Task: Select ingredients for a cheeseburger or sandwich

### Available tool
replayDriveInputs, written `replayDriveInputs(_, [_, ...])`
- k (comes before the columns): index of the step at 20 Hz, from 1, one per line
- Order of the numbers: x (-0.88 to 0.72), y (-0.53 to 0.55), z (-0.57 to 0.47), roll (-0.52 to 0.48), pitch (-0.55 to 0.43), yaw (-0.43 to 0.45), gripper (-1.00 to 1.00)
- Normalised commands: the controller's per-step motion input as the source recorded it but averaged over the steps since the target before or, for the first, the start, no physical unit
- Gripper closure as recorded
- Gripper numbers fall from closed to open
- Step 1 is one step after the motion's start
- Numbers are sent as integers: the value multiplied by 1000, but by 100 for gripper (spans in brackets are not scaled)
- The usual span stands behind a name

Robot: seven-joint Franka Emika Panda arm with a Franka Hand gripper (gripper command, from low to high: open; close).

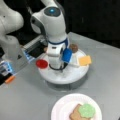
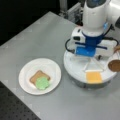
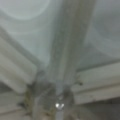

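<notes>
Gripper (image 2: 93, 65): low over the white turntable (image 2: 75, 71) at frame right; grip state can't be told.
Plate (image 2: 26, 68): bread (image 2: 37, 75) with lettuce (image 2: 42, 83) on top.

Grey counter (image 1: 30, 97) in both front views, white round plate (image 2: 26, 72) lying on it, raised white round turntable (image 1: 65, 77) with dividers just beyond the plate, dark perforated board (image 2: 15, 110) at a front view's bottom left, black background behind

The grey surface (image 1: 25, 100) carries a white round tray (image 1: 63, 75) right under the tool (image 1: 58, 65), and a white plate (image 2: 40, 76) well apart from it.
</notes>
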Motion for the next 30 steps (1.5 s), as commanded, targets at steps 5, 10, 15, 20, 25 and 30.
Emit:
replayDriveInputs(5, [-75,-25,-24,-50,28,367,-100])
replayDriveInputs(10, [-57,-16,-39,-63,47,383,-100])
replayDriveInputs(15, [-4,54,-65,-83,44,475,-100])
replayDriveInputs(20, [56,99,-78,-43,23,511,-100])
replayDriveInputs(25, [133,105,-43,-29,8,469,-100])
replayDriveInputs(30, [138,105,-18,-13,26,346,-100])
